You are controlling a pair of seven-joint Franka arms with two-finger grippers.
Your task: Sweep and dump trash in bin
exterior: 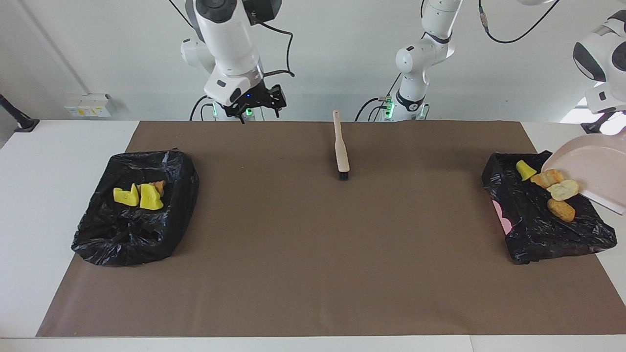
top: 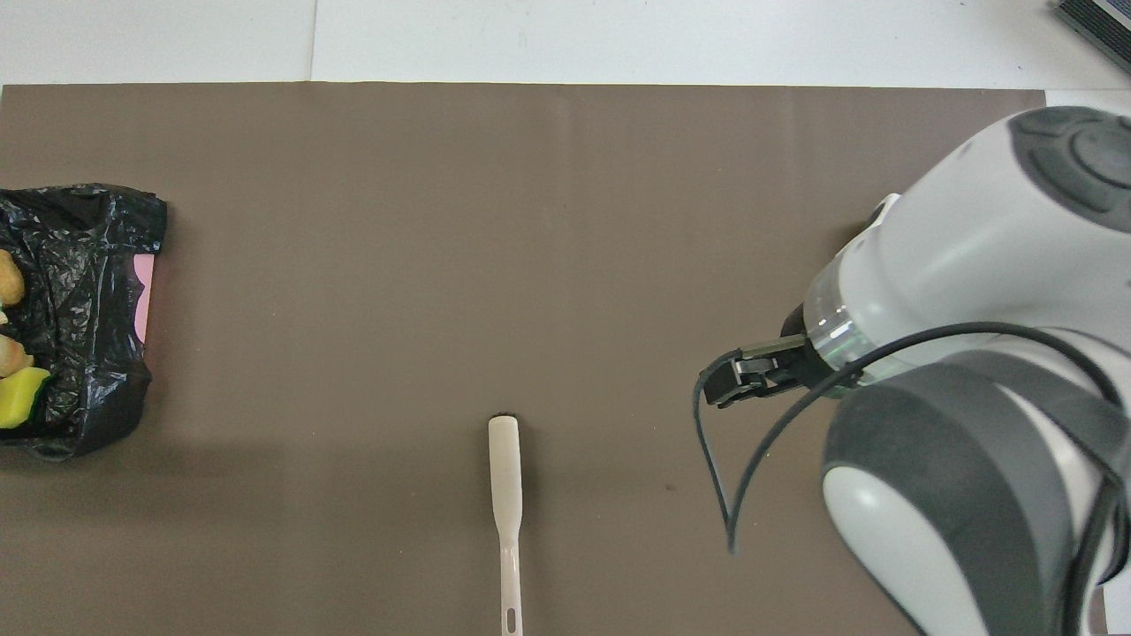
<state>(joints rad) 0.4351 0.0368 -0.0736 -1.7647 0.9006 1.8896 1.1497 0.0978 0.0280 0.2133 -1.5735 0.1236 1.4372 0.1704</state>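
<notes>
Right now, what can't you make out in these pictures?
Bin at the right arm's end: overhead view, covered by the right arm.
Bin at the left arm's end and its trash: overhead view, cut off by the picture's edge.
Dustpan: facing view, partly cut by the edge.

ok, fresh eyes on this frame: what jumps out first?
The tilted dustpan over the black bin bag at the left arm's end, with trash sliding off its lip into the bag. Then the bright yellow chunks in the other bin bag at the right arm's end. The brush lies alone mid-table, near the robots; the right gripper hangs open above the table's edge there.
</notes>
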